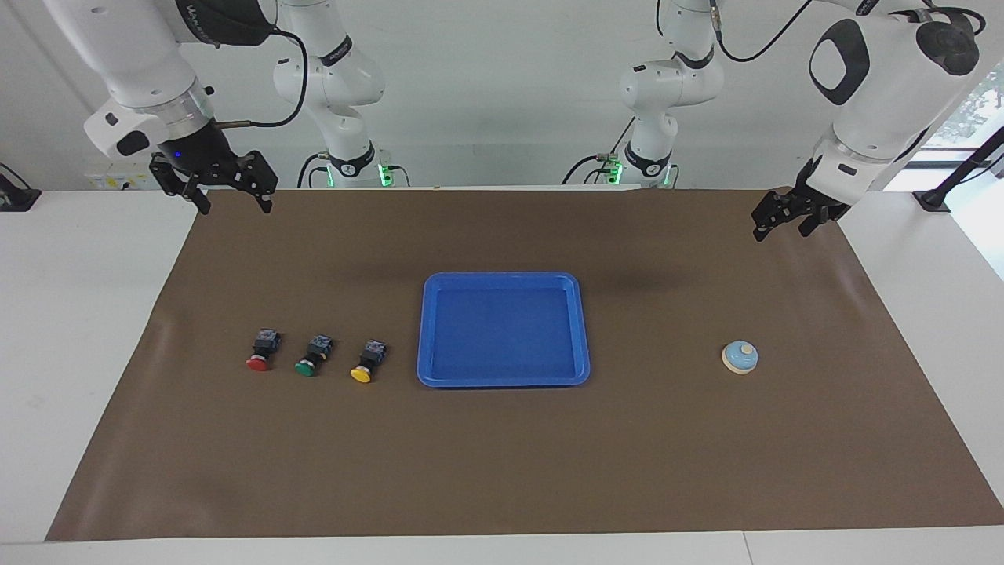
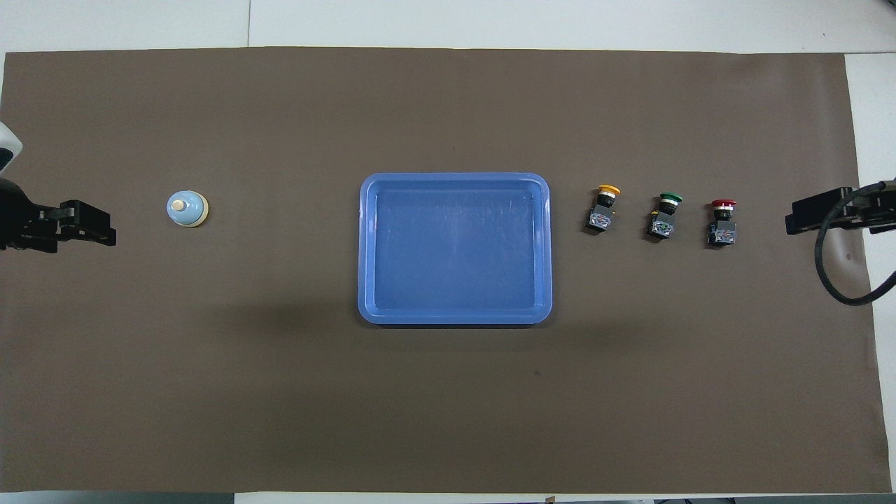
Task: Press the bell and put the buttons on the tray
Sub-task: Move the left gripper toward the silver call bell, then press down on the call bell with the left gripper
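The light-blue bell [image 1: 740, 357] [image 2: 187, 208] stands on the mat toward the left arm's end of the table. The blue tray [image 1: 427, 329] [image 2: 364, 245] lies in the middle and holds nothing. The red button [image 1: 261, 351] [image 2: 721, 222], green button [image 1: 314, 355] [image 2: 665, 215] and yellow button [image 1: 367, 360] [image 2: 603, 208] lie in a row toward the right arm's end, the yellow one closest to the tray. My left gripper [image 1: 780, 233] [image 2: 105, 231] hangs open and empty over the mat's edge, apart from the bell. My right gripper [image 1: 234, 205] [image 2: 794, 217] waits open over the mat's right-end edge.
A brown mat [image 1: 502, 471] covers most of the white table. A black cable [image 2: 840, 280] loops down from the right arm's wrist over the mat's edge.
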Controlling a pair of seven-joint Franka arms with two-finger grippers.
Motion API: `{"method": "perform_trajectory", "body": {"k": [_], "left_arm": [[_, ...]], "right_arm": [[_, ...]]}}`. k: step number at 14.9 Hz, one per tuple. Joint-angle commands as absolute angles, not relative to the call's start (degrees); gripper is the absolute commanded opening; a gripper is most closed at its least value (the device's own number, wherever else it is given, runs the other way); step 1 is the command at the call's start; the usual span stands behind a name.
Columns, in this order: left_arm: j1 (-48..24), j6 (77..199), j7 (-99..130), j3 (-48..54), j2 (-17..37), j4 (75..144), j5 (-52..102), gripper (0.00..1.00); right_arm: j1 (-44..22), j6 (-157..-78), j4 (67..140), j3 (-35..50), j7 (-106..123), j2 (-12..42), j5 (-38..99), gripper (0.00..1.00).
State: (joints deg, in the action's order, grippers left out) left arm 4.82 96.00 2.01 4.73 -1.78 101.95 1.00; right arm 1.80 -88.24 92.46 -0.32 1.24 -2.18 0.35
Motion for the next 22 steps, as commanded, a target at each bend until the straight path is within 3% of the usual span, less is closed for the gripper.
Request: {"method": "perform_trajectory", "body": {"k": [1, 5, 14, 22], "left_arm": [[5.1, 102.19, 2.46, 4.39, -2.29, 107.13, 1.67, 0.0], [5.01, 112.75, 2.37, 4.39, 5.51, 109.16, 1.23, 0.0], [5.19, 124.62, 1.58, 4.39, 16.6, 109.16, -2.37, 0.0], [5.19, 124.28, 1.49, 4.39, 18.36, 106.19, -2.37, 0.0]], "right_arm": [[1.93, -87.89, 92.81, -0.26, 2.2, -2.46, -0.53, 1.0], [1.93, -87.98, 92.81, -0.26, 2.2, -2.46, -0.53, 1.0], [1.93, -87.89, 92.81, -0.26, 2.2, -2.46, -0.53, 1.0], [1.58, -87.89, 92.64, -0.26, 2.37, -2.46, -0.53, 1.0]]}}
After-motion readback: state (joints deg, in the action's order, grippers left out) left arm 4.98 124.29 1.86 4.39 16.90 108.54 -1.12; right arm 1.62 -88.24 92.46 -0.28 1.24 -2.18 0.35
